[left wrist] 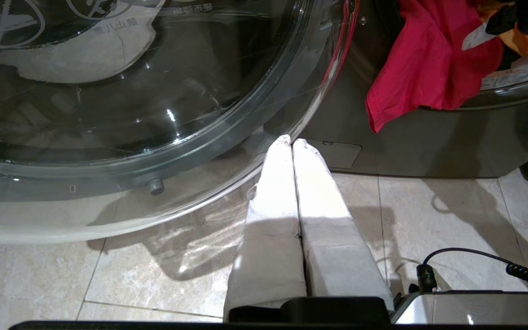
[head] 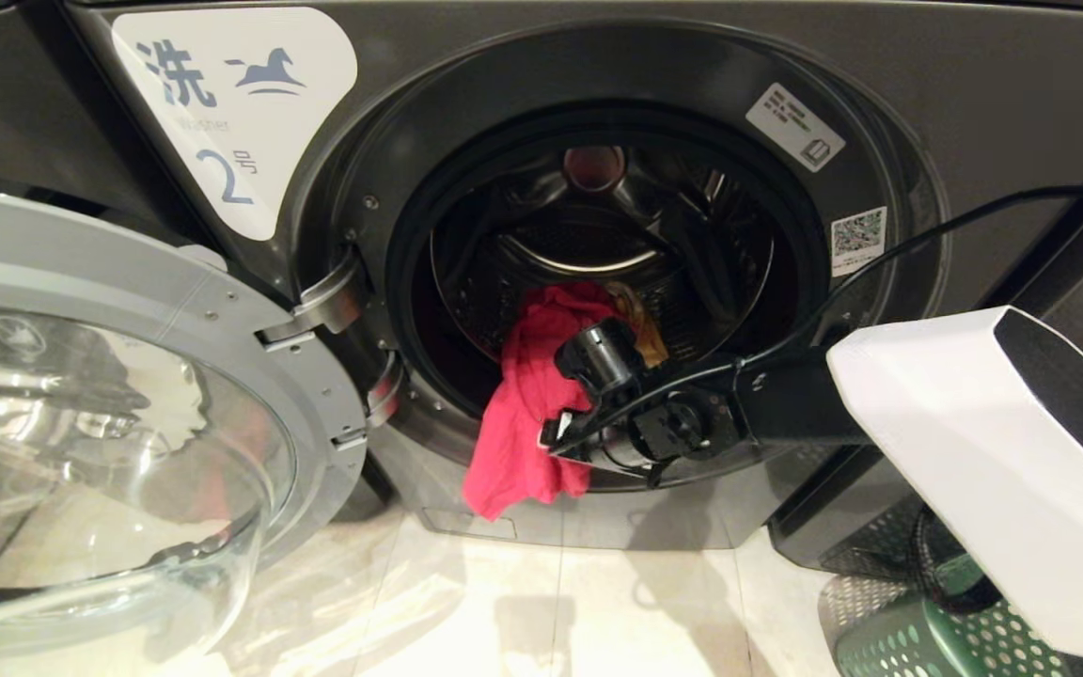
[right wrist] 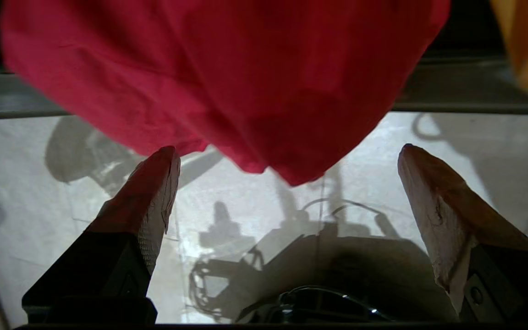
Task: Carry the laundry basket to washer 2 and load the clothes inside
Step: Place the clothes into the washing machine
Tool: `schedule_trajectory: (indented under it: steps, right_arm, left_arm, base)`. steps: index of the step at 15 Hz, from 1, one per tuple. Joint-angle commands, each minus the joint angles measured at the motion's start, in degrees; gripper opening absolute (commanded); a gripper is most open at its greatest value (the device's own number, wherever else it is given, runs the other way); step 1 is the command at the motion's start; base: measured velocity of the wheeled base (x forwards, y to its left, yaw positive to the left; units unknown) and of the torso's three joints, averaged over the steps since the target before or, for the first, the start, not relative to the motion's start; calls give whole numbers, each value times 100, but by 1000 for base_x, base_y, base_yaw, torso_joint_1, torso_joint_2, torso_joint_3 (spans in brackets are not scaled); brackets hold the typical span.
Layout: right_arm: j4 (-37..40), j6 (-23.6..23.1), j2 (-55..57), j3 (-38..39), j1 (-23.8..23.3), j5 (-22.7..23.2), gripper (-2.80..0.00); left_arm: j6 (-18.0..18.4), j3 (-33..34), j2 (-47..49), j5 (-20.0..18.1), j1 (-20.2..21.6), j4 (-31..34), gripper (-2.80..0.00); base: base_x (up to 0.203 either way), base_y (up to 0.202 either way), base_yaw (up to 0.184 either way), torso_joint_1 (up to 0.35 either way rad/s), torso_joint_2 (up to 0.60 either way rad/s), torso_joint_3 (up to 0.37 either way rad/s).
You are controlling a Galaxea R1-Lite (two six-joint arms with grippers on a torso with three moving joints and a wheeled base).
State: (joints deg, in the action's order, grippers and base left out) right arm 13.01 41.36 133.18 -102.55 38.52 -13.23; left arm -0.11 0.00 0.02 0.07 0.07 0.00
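Washer 2 [head: 231,113] stands before me with its drum [head: 598,244] open. A red garment [head: 523,414] hangs out over the drum's lip towards the floor, and an orange garment [head: 645,329] lies just inside behind it. My right gripper [right wrist: 289,153] is at the lip, open, its fingers [right wrist: 154,192] wide apart just below the red garment's [right wrist: 227,68] hanging hem, with nothing between them. My left gripper [left wrist: 292,141] is shut and empty, low by the door glass. The green laundry basket [head: 918,639] stands at my lower right, partly hidden by the right arm.
The round glass door [head: 128,423] is swung open to the left and fills that side. A black cable [head: 927,235] runs along the right arm across the washer front. Pale floor tiles [head: 598,611] lie below the washer.
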Motion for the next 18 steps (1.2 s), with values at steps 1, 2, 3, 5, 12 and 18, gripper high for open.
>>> schedule_trajectory:
  steps: [1,2,3,5,12,18]
  right_arm:
    - [42,-109,239,-172,-81,-6,0]
    - [39,-126,316,-233,-82,-5,0]
    - [36,-133,387,-265,-82,-4,0]
    - [29,-78,543,-282,-122,-4,0]
    - [9,170,912,-855,-249,39,-280]
    - [0,162,665,-769,-257,197,-280]
  left_arm:
    - [2,0,-11,1,1,0,-280]
    - [2,0,-9,1,1,0,-280]
    - [2,0,-2,1,1,0,-280]
    - [-1,0,-11,1,1,0,-280]
    - [-6,0,-11,1,1,0,-280]
    - [-7,0,-2,1,1,0,-280]
  base:
    - [0,0,0,0,0,0]
    - [0,0,0,0,0,0]
    - [0,0,0,0,0,0]
    - [0,0,0,0,0,0]
    - [0,0,0,0,0,0]
    - [0,0,0,0,0,0]
